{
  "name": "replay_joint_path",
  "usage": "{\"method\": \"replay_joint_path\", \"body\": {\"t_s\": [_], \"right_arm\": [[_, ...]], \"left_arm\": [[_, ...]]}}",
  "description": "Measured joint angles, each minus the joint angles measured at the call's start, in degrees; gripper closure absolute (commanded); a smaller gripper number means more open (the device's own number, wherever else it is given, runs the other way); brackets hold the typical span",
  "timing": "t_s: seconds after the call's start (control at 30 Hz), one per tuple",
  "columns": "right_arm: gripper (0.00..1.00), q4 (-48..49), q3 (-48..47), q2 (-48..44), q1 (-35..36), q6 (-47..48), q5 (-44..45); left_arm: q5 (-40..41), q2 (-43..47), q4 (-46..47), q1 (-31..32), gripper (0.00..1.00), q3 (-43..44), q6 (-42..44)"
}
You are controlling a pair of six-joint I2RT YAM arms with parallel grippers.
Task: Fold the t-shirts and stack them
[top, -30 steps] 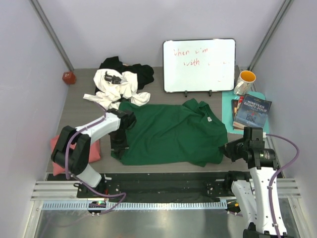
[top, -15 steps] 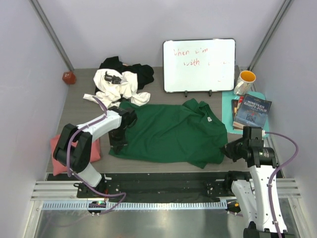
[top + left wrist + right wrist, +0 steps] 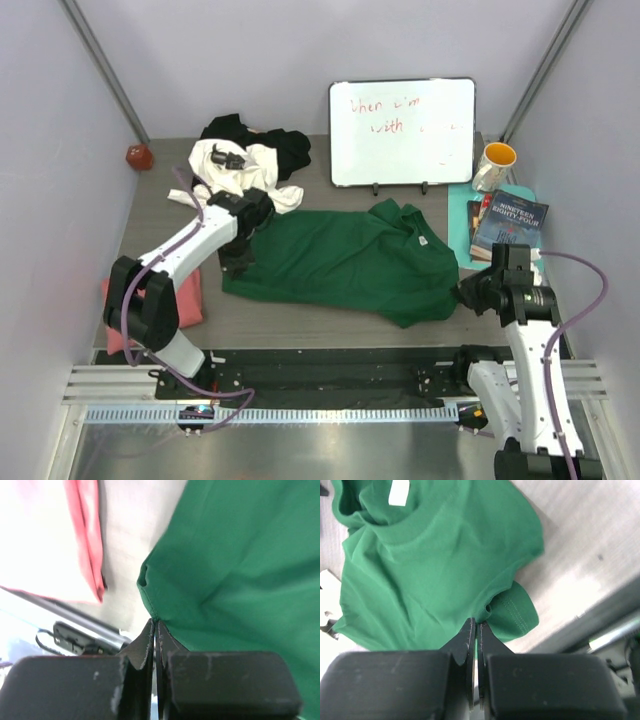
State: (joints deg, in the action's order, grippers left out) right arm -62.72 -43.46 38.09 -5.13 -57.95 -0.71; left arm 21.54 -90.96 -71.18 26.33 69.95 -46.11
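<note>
Pinch grips are holding both ends of the dark green tee, which is lying spread on the table directly in front of the whiteboard, wrinkled, w/ the collar & white tag toward the board's R half. L gripper is working front-left of the whiteboard. Its wrist cam is showing the fingers pressed tight together w/ a corner of green hem caught at the tips, cloth puckering just above them. R gripper is sitting front-right of the whiteboard, jaws likewise closed. Its fingers are nipping the tee's edge right next to a folded-over sleeve.

White tee & black tee are lying heaped together, unfolded, just left of the whiteboard, black one underneath & behind. Salmon pink tee is resting far front-left of the whiteboard at the table's near edge, partly under the L arm. Mug is standing just right of the whiteboard. Book is lying front-right of it on the teal mat. Red ball is sitting well left of the whiteboard, past the heap.
</note>
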Motion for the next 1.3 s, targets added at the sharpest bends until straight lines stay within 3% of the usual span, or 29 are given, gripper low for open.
{"method": "replay_joint_path", "body": {"t_s": [0.23, 0.5, 1.3], "right_arm": [[0.99, 12.79, -0.07, 16.39, 0.0, 5.55, 0.26], [0.99, 21.68, -3.87, 30.25, 0.0, 9.62, -1.97], [0.99, 29.42, -8.79, 37.99, 0.0, 11.32, 0.44]], "left_arm": [[3.98, -9.86, 1.51, -4.85, 1.0, 15.02, 4.52], [4.2, -22.01, 2.86, -6.86, 1.0, 19.12, 7.26], [4.81, -29.79, 6.03, -6.88, 1.0, 22.58, 12.46]]}}
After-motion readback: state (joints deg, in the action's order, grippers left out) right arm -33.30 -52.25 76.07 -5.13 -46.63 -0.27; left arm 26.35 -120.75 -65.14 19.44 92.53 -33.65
